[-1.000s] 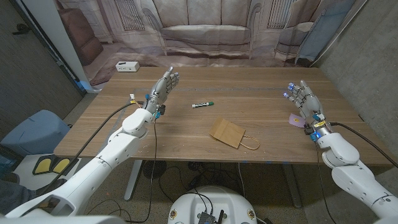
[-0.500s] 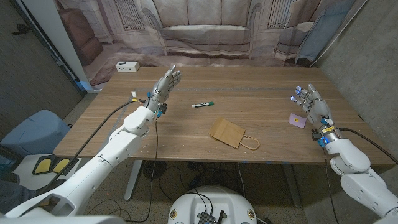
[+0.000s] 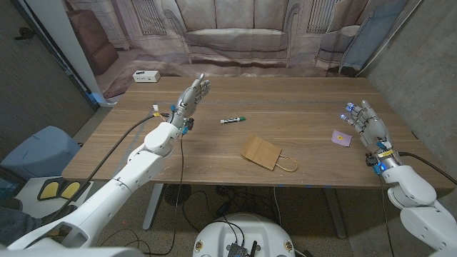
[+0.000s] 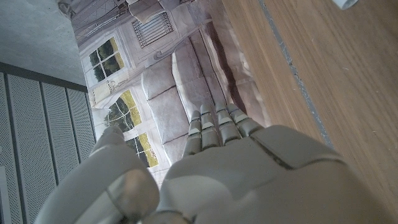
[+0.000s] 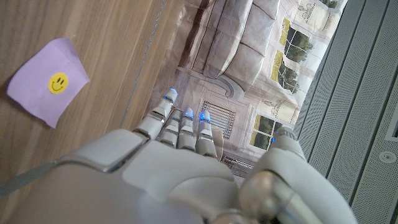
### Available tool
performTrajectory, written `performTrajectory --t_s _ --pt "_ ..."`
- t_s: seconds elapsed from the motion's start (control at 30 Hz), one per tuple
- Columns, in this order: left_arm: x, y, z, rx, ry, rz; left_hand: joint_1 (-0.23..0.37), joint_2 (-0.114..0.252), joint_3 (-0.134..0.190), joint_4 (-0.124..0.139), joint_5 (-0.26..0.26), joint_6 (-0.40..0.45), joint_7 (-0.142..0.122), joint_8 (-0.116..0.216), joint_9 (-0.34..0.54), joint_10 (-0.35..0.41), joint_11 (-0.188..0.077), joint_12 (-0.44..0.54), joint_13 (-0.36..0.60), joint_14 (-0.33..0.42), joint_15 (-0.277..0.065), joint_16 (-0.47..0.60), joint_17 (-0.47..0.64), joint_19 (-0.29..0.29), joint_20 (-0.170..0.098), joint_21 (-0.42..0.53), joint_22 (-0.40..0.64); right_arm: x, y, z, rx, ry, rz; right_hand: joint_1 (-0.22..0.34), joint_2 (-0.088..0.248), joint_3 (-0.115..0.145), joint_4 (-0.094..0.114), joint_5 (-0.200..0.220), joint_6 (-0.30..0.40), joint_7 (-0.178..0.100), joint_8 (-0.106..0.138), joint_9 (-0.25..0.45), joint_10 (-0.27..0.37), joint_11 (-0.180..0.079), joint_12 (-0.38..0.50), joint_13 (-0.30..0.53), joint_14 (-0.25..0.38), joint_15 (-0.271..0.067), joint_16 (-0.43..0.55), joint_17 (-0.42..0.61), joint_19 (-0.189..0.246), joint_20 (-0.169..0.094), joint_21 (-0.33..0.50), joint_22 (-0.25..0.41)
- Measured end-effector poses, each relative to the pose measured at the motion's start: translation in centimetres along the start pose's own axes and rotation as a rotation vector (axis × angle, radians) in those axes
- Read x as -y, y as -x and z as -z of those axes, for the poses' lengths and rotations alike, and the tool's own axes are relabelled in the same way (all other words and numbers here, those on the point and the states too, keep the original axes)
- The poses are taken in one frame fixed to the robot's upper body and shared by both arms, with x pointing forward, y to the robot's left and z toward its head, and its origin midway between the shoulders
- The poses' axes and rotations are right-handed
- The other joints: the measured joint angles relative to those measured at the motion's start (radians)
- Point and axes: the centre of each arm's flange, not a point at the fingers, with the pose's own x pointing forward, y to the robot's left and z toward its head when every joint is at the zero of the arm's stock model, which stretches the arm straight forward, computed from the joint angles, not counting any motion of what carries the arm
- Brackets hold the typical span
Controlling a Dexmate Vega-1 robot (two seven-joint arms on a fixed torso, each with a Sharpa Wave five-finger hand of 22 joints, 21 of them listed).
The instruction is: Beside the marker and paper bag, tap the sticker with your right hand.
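your right hand (image 3: 365, 123) has slid off to the side since a second ago, so the sticker (image 3: 341, 138) now lies uncovered just beside it, on the side facing the paper bag (image 3: 265, 153) and marker (image 3: 233, 120). its fingers are spread, holding nothing. the sticker is a flat lilac square with a yellow smiley, on the wood-grain counter (image 3: 300, 114).

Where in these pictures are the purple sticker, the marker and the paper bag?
sticker (image 3: 341, 138), head view, middle of the purple square.
marker (image 3: 233, 120), head view, middle of its white barrel.
paper bag (image 3: 260, 152), head view, middle of the brown body.
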Motion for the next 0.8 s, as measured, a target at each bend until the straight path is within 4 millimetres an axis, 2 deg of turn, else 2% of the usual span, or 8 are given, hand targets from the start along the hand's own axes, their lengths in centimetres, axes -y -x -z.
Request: performTrajectory --t_s 0.8 --pt "0.7 0.2 -0.2 0.001 0.003 -0.01 0.0 0.0 0.0 -0.008 0.0 0.021 0.0 0.0 0.0 0.016 0.002 0.0 0.0 0.016 -0.002 0.0 0.0 0.008 0.008 0.0 0.0 1.6 3.0 0.3 -0.025 0.025 0.058 -0.004 0.004 0.0 0.0 0.0 0.0 -0.007 0.0 0.0 0.007 0.004 0.0 0.0 0.012 -0.002 0.0 0.0 0.016 0.005 0.0 0.0"
